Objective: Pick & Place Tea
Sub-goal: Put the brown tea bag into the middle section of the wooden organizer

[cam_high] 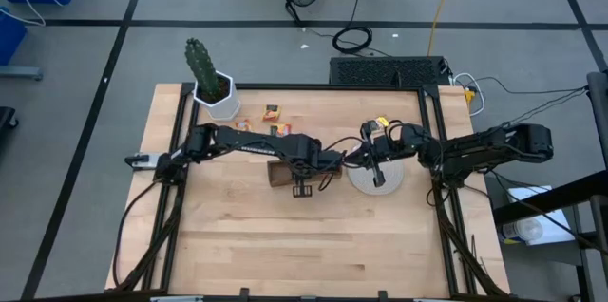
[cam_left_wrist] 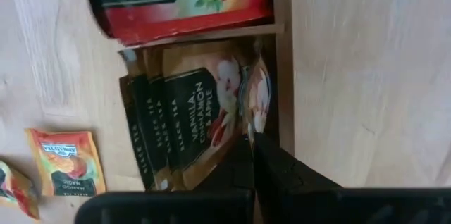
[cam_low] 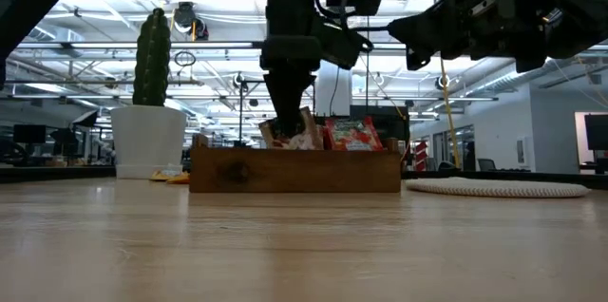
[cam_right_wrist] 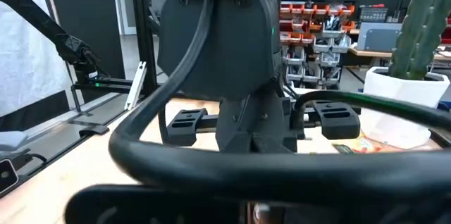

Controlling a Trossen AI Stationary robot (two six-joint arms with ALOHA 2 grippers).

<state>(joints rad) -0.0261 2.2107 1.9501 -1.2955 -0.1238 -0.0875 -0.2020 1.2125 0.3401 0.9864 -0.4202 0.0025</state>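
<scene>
Pale wood-grain table [cam_high: 285,235] fills the high view, with a broad bare stretch along its near half. Left arm reaches across the middle; left gripper [cam_high: 302,188] sits over the brown wooden tray [cam_high: 281,175]. Right arm bends in from the right edge, right gripper [cam_high: 377,179] above the round whitish disc [cam_high: 389,182]. Loose tea sachets [cam_high: 273,112] lie flat near the far edge, beside a white hexagonal pot [cam_high: 220,99] holding a green cactus [cam_high: 200,63].

Low view: tray [cam_low: 294,171] is a low rectangular box with a smooth front wall, and square sachets [cam_low: 353,135] stand upright in it, red ones to the right. Left gripper [cam_low: 288,103] comes straight down, fingers pressed together, its tips among the tan sachets [cam_low: 302,133]; whether one is pinched cannot be told. Disc [cam_low: 499,187] lies flat and thin, close beside the tray. Pot [cam_low: 147,139] stands to the left.

Left wrist view: dark fingers [cam_left_wrist: 271,168] meet in a closed wedge against glossy tan sachets [cam_left_wrist: 204,111] stacked in one tray compartment; red sachets [cam_left_wrist: 183,2] fill the next. An orange sachet [cam_left_wrist: 67,162] lies on the bare table outside.

Right wrist view: the left arm's dark housing [cam_right_wrist: 218,48] blocks the middle. Right gripper's fingers are together, holding nothing that can be seen.
</scene>
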